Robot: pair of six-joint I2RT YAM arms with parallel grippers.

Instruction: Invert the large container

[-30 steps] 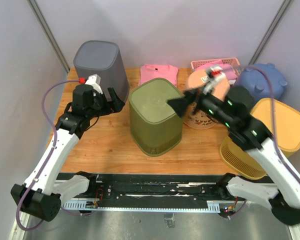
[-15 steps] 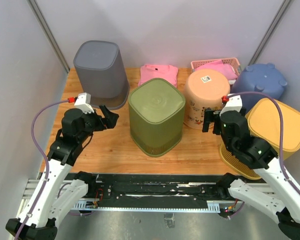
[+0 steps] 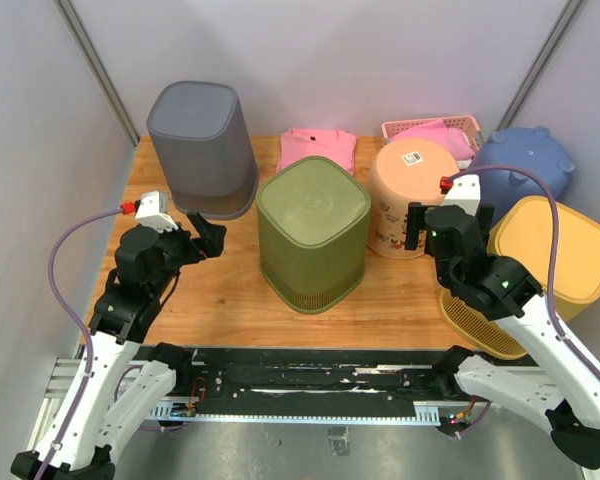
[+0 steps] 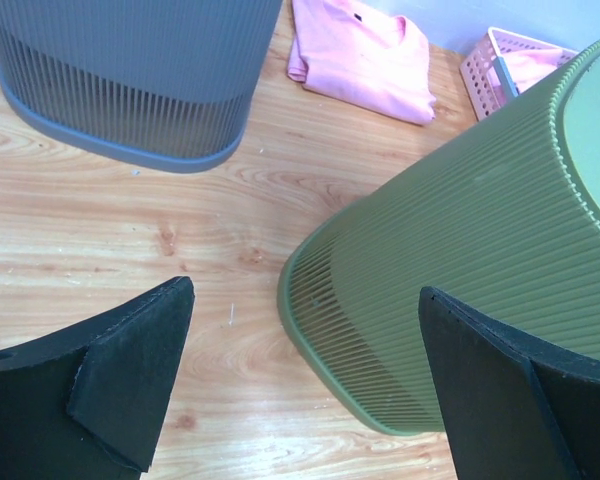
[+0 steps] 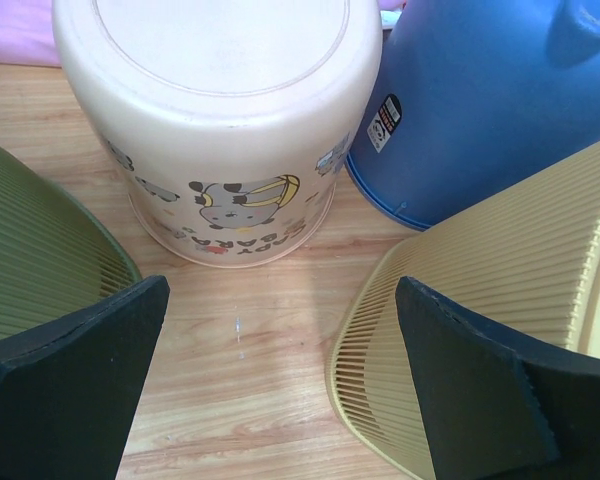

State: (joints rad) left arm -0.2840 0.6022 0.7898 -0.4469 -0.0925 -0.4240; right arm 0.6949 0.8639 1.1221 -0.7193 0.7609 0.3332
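Observation:
The large container (image 3: 312, 232) is an olive-green ribbed bin in the middle of the wooden table. It stands with its rim on the wood and its flat base facing up. My left gripper (image 3: 208, 238) hovers open to its left, apart from it. In the left wrist view the green wall (image 4: 460, 260) fills the right side, and nothing sits between the wide-open left gripper (image 4: 305, 300) fingers. My right gripper (image 3: 417, 228) hangs open to the right of the bin, also empty. In the right wrist view the right gripper (image 5: 280, 290) looks down on bare wood beside the green wall (image 5: 30, 250).
A grey ribbed bin (image 3: 202, 145) stands rim-down at the back left. Behind the green bin lies a folded pink cloth (image 3: 317, 148). A peach cartoon bucket (image 3: 412, 195), a pink basket (image 3: 430, 128), a blue container (image 3: 525, 165) and a yellow ribbed bin (image 3: 540, 270) crowd the right side.
Both arms have drawn back from the green container toward the near edge. The right gripper left the bin's upper right corner; the left moved away from between the grey and green bins.

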